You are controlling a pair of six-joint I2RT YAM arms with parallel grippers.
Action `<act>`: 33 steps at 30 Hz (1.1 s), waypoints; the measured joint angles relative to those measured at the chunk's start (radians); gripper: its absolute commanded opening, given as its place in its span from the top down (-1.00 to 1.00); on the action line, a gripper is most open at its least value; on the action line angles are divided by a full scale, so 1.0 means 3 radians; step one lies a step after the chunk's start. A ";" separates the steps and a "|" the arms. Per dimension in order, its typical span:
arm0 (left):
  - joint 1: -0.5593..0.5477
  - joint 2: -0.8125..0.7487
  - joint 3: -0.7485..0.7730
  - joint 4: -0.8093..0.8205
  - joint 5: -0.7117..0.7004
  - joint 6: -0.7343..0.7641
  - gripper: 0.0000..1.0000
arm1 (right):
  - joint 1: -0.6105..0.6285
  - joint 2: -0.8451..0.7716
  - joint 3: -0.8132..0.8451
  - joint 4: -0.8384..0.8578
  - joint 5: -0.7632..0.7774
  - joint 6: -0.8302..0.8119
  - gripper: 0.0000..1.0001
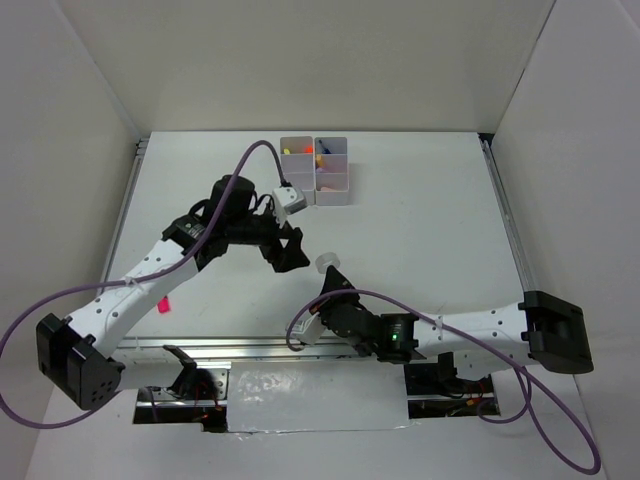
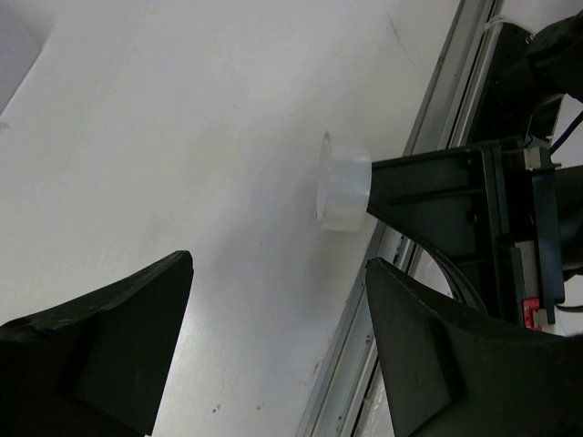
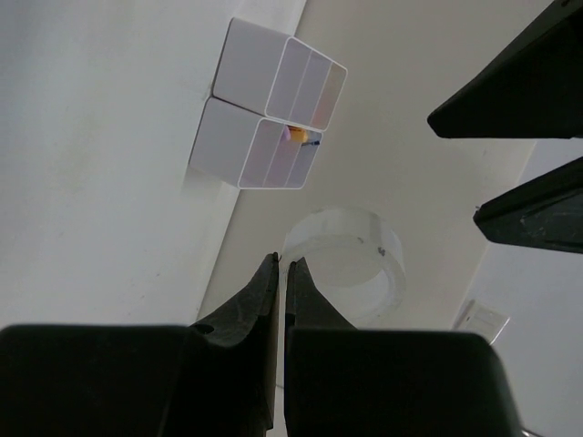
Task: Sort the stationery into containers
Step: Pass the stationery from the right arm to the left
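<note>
On the white table (image 1: pixel 420 230) we've got a traffic problem brewing. The left arm stretches across the middle, and its left gripper (image 1: pixel 290 250) hangs spread wide with nothing in it, just beside the right gripper (image 1: pixel 330 278).

The right one has its fingers pressed nearly together. As far as we can judge from its wrist view, they're nipping just the thin wall of the clear tape ring (image 1: pixel 325 263), which sits at its tip near the table's middle. The containers (image 1: pixel 316 170) are well apart from it at the far side, a few cells already showing coloured bits.

What worries us:
- The left arm sits right beside the way from the ring to the bins, so a straight carry could knock the two arms together.
- A pinch on one slick wall is weak. The ring could swivel or slide out on the way.
- The ring looks wide next to a cell, so it might perch on a rim rather than drop in.
- The bins look light, so a nudge could shove them.

A pink marker (image 1: pixel 162 305) lies over by the left arm, not yet sorted.
</note>
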 measured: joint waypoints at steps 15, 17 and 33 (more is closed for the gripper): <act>-0.0268 0.0449 0.0341 0.0038 0.0048 -0.0071 -0.80 | 0.0015 0.0003 0.0018 -0.0039 0.0010 0.0041 1.00; -0.0273 0.0529 0.0389 0.0037 0.0050 -0.0079 -0.74 | 0.0015 0.0003 0.0039 -0.0052 0.0011 0.0043 1.00; -0.0446 0.0783 0.0628 -0.0081 0.0081 -0.0065 0.49 | 0.0043 0.0003 0.0083 -0.0092 0.0028 0.0092 0.84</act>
